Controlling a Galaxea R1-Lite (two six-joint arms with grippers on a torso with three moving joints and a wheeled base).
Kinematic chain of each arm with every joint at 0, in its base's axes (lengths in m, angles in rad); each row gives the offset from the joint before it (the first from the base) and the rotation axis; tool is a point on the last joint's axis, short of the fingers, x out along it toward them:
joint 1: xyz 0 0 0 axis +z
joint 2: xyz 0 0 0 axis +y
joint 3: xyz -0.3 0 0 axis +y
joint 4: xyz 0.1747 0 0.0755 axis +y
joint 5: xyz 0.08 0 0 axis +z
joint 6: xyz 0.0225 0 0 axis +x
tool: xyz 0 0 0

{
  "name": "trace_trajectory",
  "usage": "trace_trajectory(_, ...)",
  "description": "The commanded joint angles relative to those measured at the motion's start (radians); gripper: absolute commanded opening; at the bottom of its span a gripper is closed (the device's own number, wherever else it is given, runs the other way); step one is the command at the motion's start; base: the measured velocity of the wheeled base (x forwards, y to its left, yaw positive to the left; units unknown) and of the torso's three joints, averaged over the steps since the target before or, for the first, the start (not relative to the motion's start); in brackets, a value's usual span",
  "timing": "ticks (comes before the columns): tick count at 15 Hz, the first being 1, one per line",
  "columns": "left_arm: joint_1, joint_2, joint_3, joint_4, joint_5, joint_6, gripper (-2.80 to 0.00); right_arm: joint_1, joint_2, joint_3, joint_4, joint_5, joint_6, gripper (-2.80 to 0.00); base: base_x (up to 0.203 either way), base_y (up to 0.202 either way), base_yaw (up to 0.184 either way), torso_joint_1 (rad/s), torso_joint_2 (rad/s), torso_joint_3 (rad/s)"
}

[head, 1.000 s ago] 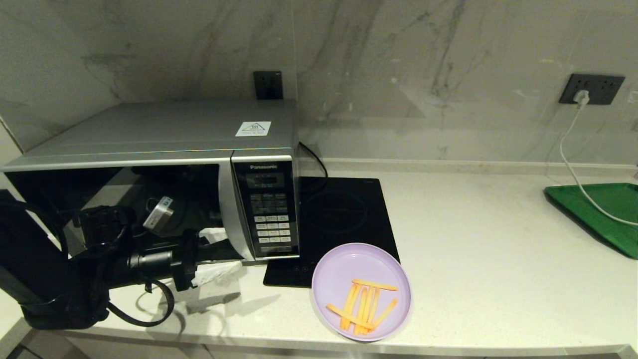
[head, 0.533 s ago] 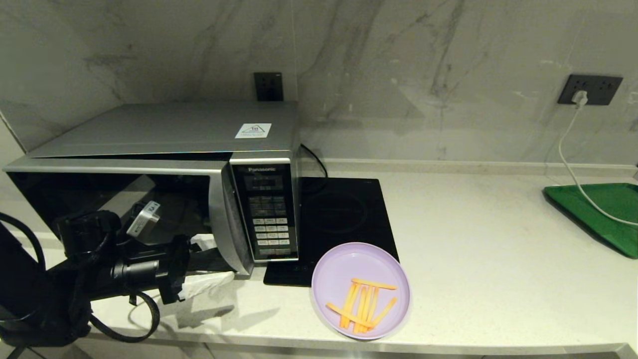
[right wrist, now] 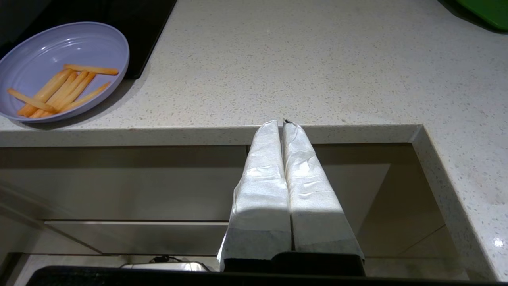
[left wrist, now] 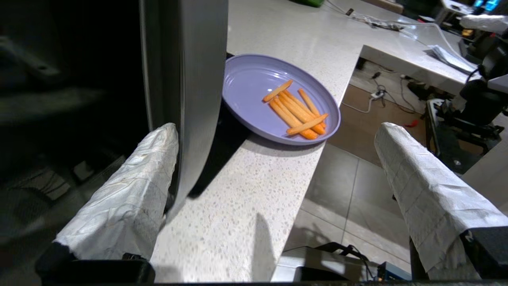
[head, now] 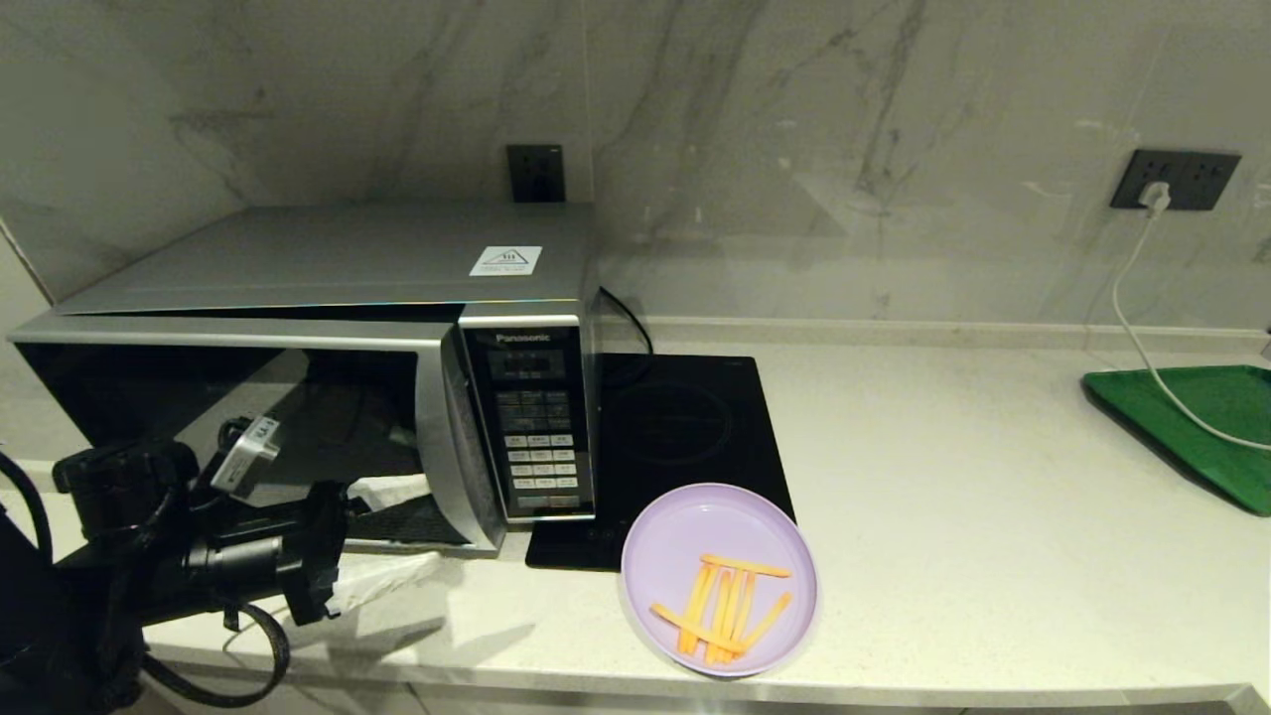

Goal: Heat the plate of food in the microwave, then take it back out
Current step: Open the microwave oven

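The left claw (left wrist: 274,159) is spread wide, grasping nothing; both fingers sit outside the microwave (head: 328,298) door. The plate of food (left wrist: 278,99) lies on the table (head: 943,516) beyond its fingertips. The right claw (right wrist: 282,131) is clenched, empty, below the table edge.

**Layout on the surface**

The microwave (head: 328,328) stands at left on the surface (head: 943,516); the hob (head: 675,437) lies just right of it; the plate of food (head: 719,579) sits before the hob, overlapping its front edge; the tray (head: 1206,422) lies far right.
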Motion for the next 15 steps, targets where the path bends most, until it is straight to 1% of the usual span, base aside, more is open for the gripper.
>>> trace_trajectory(1, 0.054, -0.011, 0.104, -0.1, -0.004, 0.001, 0.0, 0.0, 0.002, 0.001, 0.002, 0.0, 0.0, -2.8, 0.0, 0.0, 0.0, 0.0, 0.0, 0.0)
trace_trajectory(3, 0.129, -0.022, 0.199, -0.212, 0.004, -0.002, 0.0, 0.0, 0.002, 0.001, 0.002, 0.0, 0.0, -2.8, 0.0, 0.0, 0.0, 0.0, 0.0, 0.0)
trace_trajectory(5, 0.226, -0.064, 0.281, -0.25, 0.027, -0.006, 0.0, 0.0, 0.002, 0.0, 0.002, 0.0, 0.0, -2.8, 0.0, 0.0, 0.0, 0.0, 0.0, 0.0)
trace_trajectory(6, 0.271, -0.104, 0.296, -0.255, 0.051, -0.01, 0.0, 0.0, 0.002, 0.001, 0.002, 0.0, 0.0, -2.8, 0.0, 0.0, 0.0, 0.0, 0.0, 0.0)
trace_trajectory(7, 0.301, -0.143, 0.294, -0.257, 0.101, -0.03, 0.0, 0.0, 0.002, 0.001, 0.002, 0.0, 0.0, -2.8, 0.0, 0.0, 0.0, 0.0, 0.0, 0.0)
trace_trajectory(8, 0.311, -0.185, 0.274, -0.258, 0.191, -0.08, 0.0, 0.0, 0.002, 0.001, 0.002, 0.0, 0.0, -2.8, 0.0, 0.0, 0.0, 0.0, 0.0, 0.0)
trace_trajectory(9, 0.312, -0.232, 0.232, -0.259, 0.304, -0.158, 0.0, 0.0, 0.002, -0.001, 0.002, 0.0, 0.0, -2.8, 0.0, 0.0, 0.0, 0.0, 0.0, 0.0)
trace_trajectory(10, 0.303, -0.278, 0.168, -0.259, 0.401, -0.23, 0.0, 0.0, 0.002, -0.001, 0.002, 0.0, 0.0, -2.8, 0.0, 0.0, 0.0, 0.0, 0.0, 0.0)
trace_trajectory(11, 0.295, -0.319, 0.091, -0.246, 0.475, -0.272, 0.0, 0.0, 0.002, 0.001, 0.002, 0.0, 0.0, -2.8, 0.0, 0.0, 0.0, 0.0, 0.0, 0.0)
trace_trajectory(12, 0.293, -0.366, 0.005, -0.18, 0.524, -0.29, 0.0, 0.0, 0.002, -0.001, 0.002, 0.0, 0.0, -2.8, 0.0, 0.0, 0.0, 0.0, 0.0, 0.0)
trace_trajectory(13, 0.293, -0.41, -0.077, -0.077, 0.568, -0.3, 0.0, 0.0, 0.002, 0.0, 0.002, 0.0, 0.0, -2.8, 0.0, 0.0, 0.0, 0.0, 0.0, 0.0)
trace_trajectory(14, 0.293, -0.451, -0.163, 0.043, 0.631, -0.307, 0.0, 0.0, 0.002, 0.001, 0.002, 0.0, 0.0, -2.8, 0.0, 0.0, 0.0, 0.0, 0.0, 0.0)
trace_trajectory(15, 0.293, -0.484, -0.25, 0.149, 0.715, -0.312, 0.0, 0.0, 0.002, 0.001, 0.002, 0.0, 0.0, -2.8, 0.0, 0.0, 0.0, 0.0, 0.0, 0.0)
